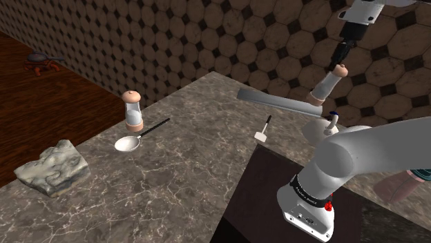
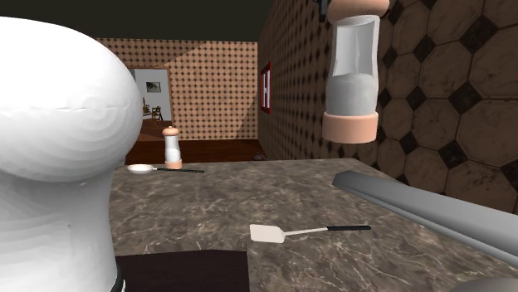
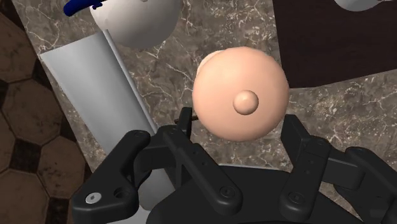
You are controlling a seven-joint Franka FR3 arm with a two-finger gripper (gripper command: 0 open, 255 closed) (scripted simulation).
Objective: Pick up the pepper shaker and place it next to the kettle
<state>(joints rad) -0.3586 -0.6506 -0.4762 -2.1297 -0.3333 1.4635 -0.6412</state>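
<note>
Shoulder view first: the gripper is way up in the upper right of the frame, in front of the tiled wall. It's got the pepper shaker pinched by its top end. The shaker hangs tilted in the air, clear of the marble counter, and in the picture its base sits over a long grey flat bar. Right below that, at the middle right, the white kettle peeks out from behind the arm's elbow.

The second exterior view has the shaker in the upper right: clear body, white stuff in the lower half, peach base. Lower middle, a white spatula lies flat on the counter, near the bar.

In the wrist view the shaker's round peach cap sits between the black fingers, jaws closed in on it. The kettle is beyond the cap, right by the bar.

Back in the shoulder view, a second shaker stands upright left of centre, just beside a white spoon. A grey lumpy rock-looking thing sits lower left.
</note>
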